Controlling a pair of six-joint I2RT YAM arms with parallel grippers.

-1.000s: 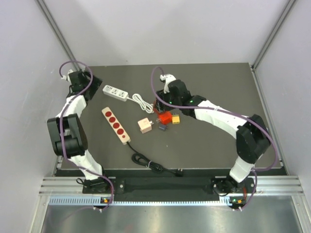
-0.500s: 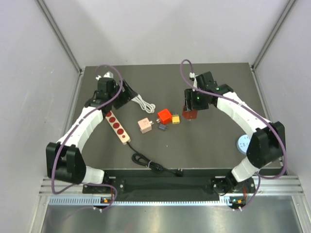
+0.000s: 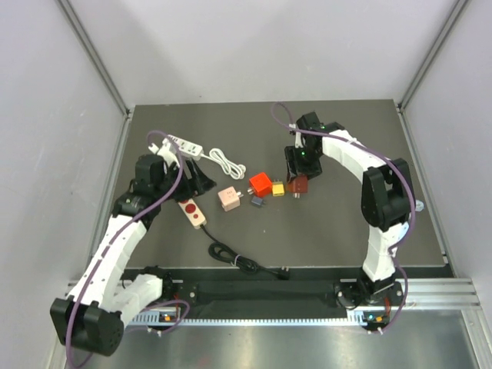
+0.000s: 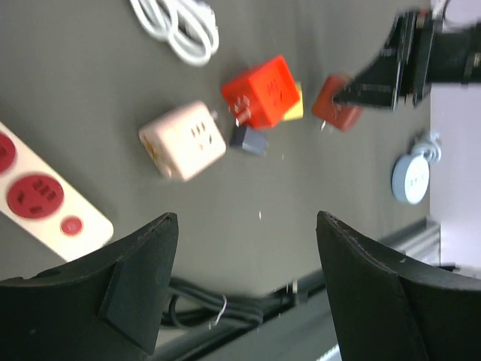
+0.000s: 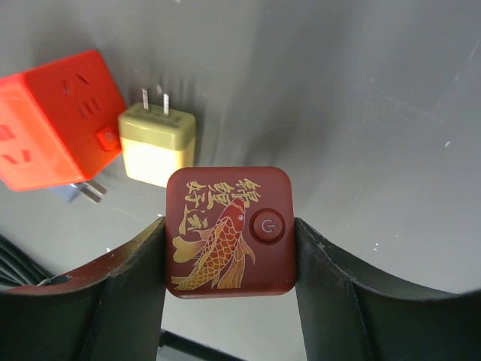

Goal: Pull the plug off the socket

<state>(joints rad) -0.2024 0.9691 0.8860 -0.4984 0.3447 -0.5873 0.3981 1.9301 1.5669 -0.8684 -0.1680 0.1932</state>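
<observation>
The right gripper (image 5: 229, 252) is clamped on the dark red square plug with a gold fish design (image 5: 225, 203). That plug sits just beside a small olive-yellow plug (image 5: 159, 143) and apart from the bright red cube socket (image 5: 56, 120). The left gripper (image 4: 246, 219) hangs spread and empty above the dark table (image 4: 301, 188).

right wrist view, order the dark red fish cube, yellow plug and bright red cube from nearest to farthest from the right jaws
1. dark red fish cube, right between the jaws.
2. yellow plug, just beyond it, up and to the left.
3. bright red cube, farther left, at the frame edge.
</observation>
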